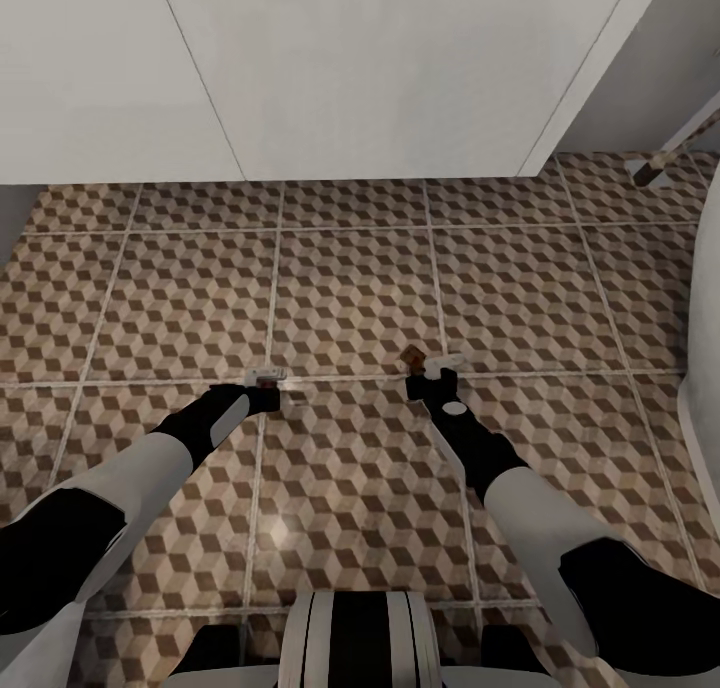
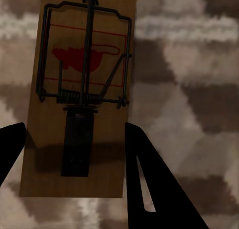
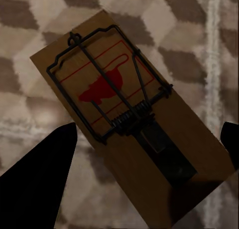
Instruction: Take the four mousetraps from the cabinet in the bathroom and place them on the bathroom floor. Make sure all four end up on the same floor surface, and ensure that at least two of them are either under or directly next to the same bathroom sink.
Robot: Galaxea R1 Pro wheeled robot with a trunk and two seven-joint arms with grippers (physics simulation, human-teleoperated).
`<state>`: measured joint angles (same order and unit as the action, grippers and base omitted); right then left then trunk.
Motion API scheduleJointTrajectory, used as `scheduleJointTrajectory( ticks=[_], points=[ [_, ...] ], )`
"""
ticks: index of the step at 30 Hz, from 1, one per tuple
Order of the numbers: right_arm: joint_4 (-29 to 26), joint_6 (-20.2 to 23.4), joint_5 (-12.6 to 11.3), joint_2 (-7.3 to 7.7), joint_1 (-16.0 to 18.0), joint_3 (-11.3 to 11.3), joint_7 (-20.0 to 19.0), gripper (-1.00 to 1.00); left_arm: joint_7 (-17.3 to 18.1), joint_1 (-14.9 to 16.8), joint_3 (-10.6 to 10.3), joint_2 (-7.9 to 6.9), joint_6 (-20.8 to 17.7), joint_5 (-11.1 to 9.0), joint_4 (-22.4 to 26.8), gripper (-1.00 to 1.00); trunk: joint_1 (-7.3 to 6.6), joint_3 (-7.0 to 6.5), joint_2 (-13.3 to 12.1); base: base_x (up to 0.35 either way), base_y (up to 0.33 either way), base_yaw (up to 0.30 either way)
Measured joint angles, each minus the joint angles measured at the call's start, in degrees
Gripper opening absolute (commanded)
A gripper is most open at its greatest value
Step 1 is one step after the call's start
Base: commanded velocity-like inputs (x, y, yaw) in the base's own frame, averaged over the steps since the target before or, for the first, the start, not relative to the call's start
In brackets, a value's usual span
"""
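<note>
The left hand (image 1: 266, 388) is lowered close to the bathroom floor (image 1: 350, 288), with its arm reaching forward and down from the robot's left side. In the left wrist view, its two dark fingers (image 2: 149, 179) flank the rear end of a mousetrap (image 2: 79, 94). The right-side finger sits against the board edge; the other finger appears at or just beside the opposite edge. The hand is therefore closed on this trap, gripping it across its width. The board shows a black wire spring, a black bar, and a red rodent mark. Patterned tile lies directly beyond it.

The right hand (image 1: 432, 370) is at a similar height, well apart from the left hand, near a grout line. In the right wrist view, its fingers (image 3: 40, 174) are spread wide, one on each side of a second mousetrap (image 3: 129, 124). Both fingers touch the board, so this hand is holding it. The second trap lies between the fingers, turned diagonally. It appears to be held above the cube-pattern tile, with one corner crossing a pale grout line.

Beyond both hands, the tiled floor runs to a white wall (image 1: 350, 68). On the robot's right, a curved white fixture edge (image 1: 700, 408) borders the floor.
</note>
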<state>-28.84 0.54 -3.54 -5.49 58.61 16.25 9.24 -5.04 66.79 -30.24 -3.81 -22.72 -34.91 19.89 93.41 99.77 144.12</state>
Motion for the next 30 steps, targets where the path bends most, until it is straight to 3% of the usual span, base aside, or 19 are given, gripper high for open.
scheduleJointTrajectory(
  ticks=[4, 7, 13, 18, 24, 30],
  points=[
    [3.4, -7.5, -0.4, -0.05, 0.0, -0.1, 9.5, -1.00, 0.0, 0.0, 0.1, 0.02, 0.0, 0.0, 0.0, -1.00, 0.00, 0.00, 0.0, 0.000, 0.000, 0.000],
    [5.4, -10.2, -1.2, -0.07, 0.0, -0.2, 12.5, -1.00, 0.0, 0.0, 0.1, 0.02, 0.0, 0.0, 0.1, -1.00, 0.00, 0.00, 0.0, 0.000, 0.000, 0.000],
    [9.2, -11.0, -6.0, -0.07, 0.0, -0.2, 13.5, -1.00, 0.0, 0.0, 0.2, -0.05, -0.1, 0.1, 3.6, -1.00, 0.00, 0.00, 0.0, 0.000, 0.000, 0.000],
    [10.6, -10.3, -6.5, -0.20, 0.0, -0.1, 13.6, -1.00, 0.0, 0.0, 0.4, -0.06, -0.2, 0.1, 4.5, -1.00, 0.00, 0.00, 0.0, 0.000, 0.000, 0.000],
    [10.8, -5.7, -6.3, -0.23, 0.0, -0.1, 13.5, -1.00, 0.0, 0.0, 0.4, -0.06, -0.2, 0.1, 4.6, -1.00, 0.00, 0.00, 0.0, 0.000, 0.000, 0.000],
    [10.8, -4.9, -6.2, -0.24, 0.0, -0.1, 12.8, -1.00, 0.0, 0.0, 0.3, -0.06, -0.2, 0.1, 4.6, -1.00, 0.00, 0.00, 0.0, 0.000, 0.000, 0.000]
  ],
)
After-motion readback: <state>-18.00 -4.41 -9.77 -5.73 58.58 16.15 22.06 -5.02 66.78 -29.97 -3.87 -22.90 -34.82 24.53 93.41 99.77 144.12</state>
